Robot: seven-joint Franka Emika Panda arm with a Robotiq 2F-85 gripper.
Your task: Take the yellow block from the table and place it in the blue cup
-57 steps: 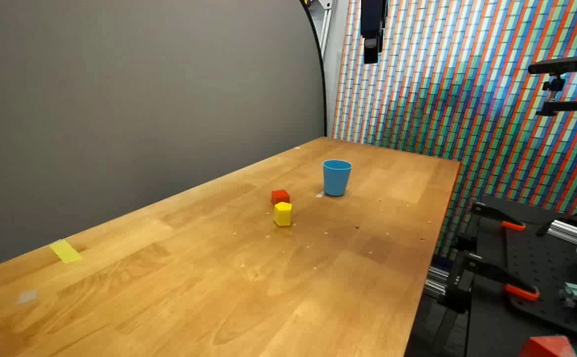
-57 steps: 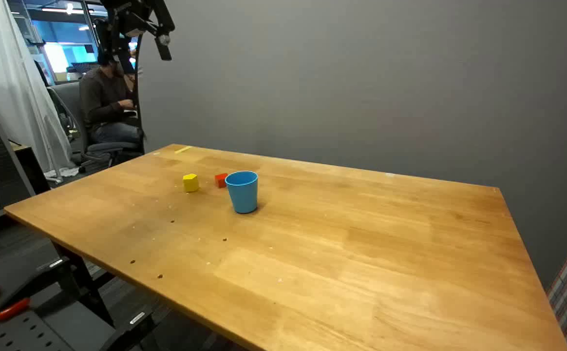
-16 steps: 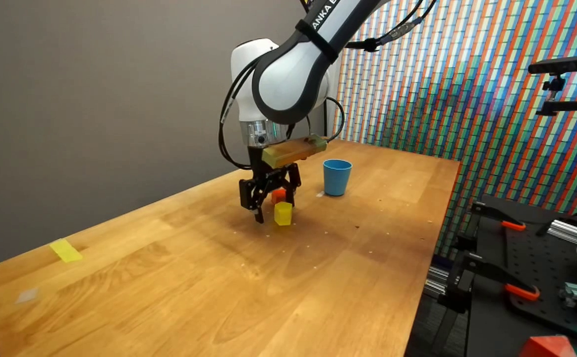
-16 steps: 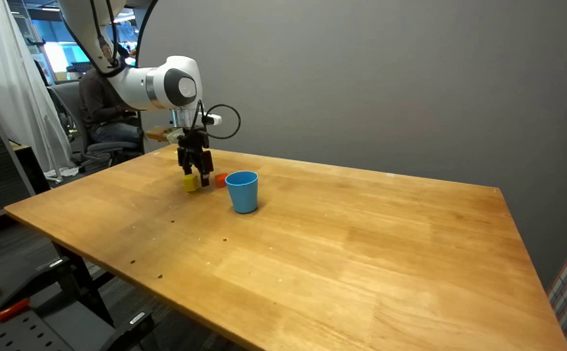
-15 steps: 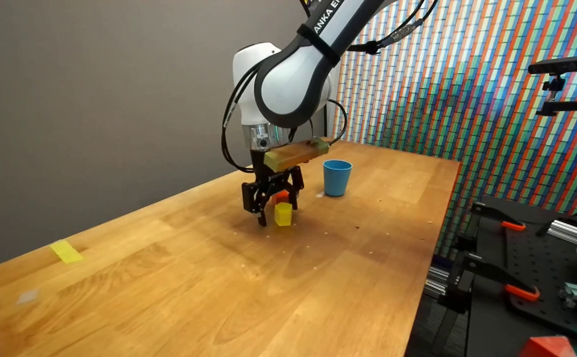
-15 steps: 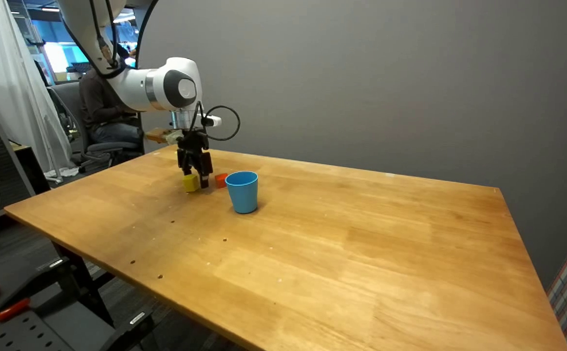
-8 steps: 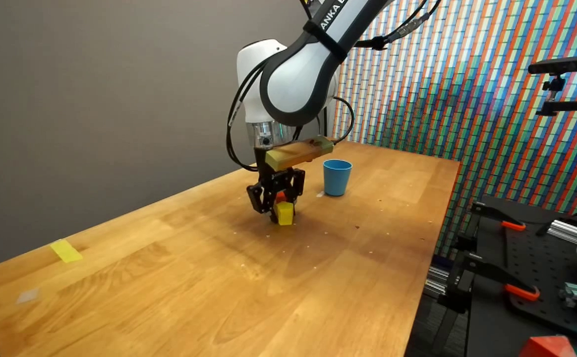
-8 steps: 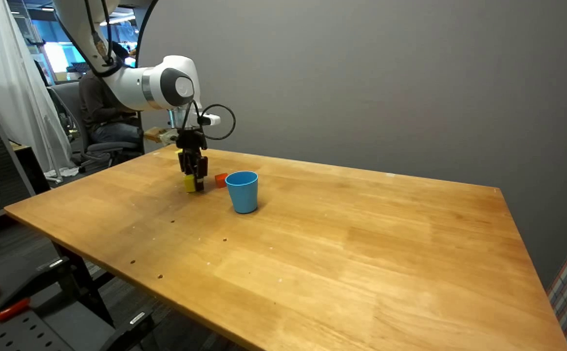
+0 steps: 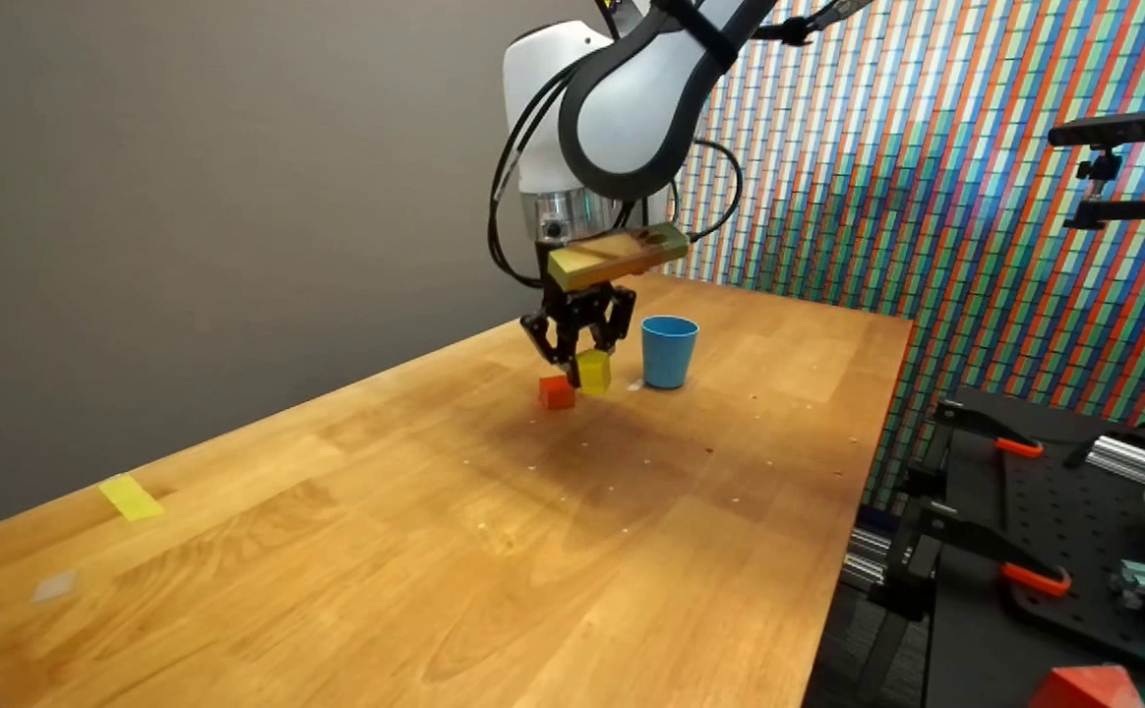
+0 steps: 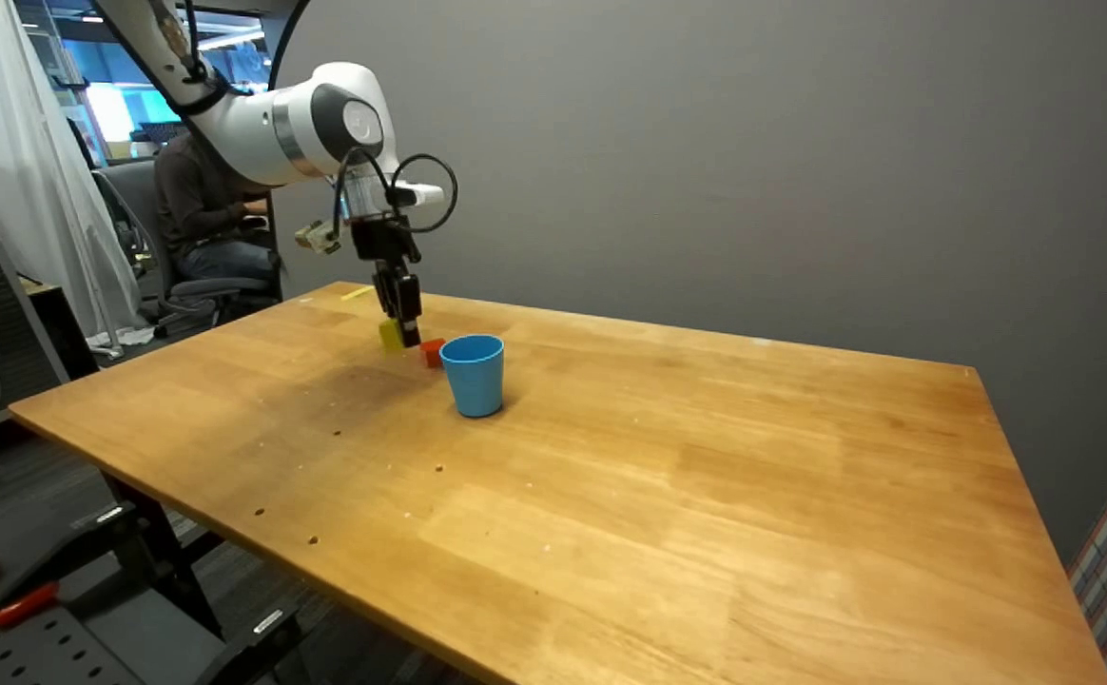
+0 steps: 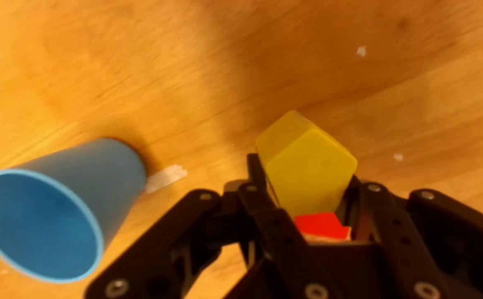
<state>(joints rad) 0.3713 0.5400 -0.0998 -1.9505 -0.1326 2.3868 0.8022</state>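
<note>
Container: smooth, slightly tapered blue cup (image 9: 669, 356), upright on the rectangular light-wood table (image 10: 801, 533) in both exterior views. In the wrist view it fills the lower left, its mouth partly towards the camera and showing blue inner wall; a short strip of whitish tape (image 11: 167, 178) lies beside its base.

Task item: small yellow block (image 11: 308, 166) with a five-sided face, near the centre of the wrist view, evenly coloured. Black two-fingered gripper (image 9: 592, 366) pinches it, one finger on either side. Block appears held above the wood, outside the cup and near it. A small red block (image 9: 557, 393) rests on the table; the wrist view shows it partly hidden behind the yellow one.

Edges and room: the table's far edge runs along a plain grey backdrop (image 10: 706, 190). A flat yellow tape-like patch (image 9: 132, 497) lies by that edge, left of the frame in an exterior view. Black clamps (image 9: 976, 538) with orange parts stand beyond the table's edge, at the right of the frame. In an exterior view, a broad stretch of wood grain runs from the cup towards the lower right
</note>
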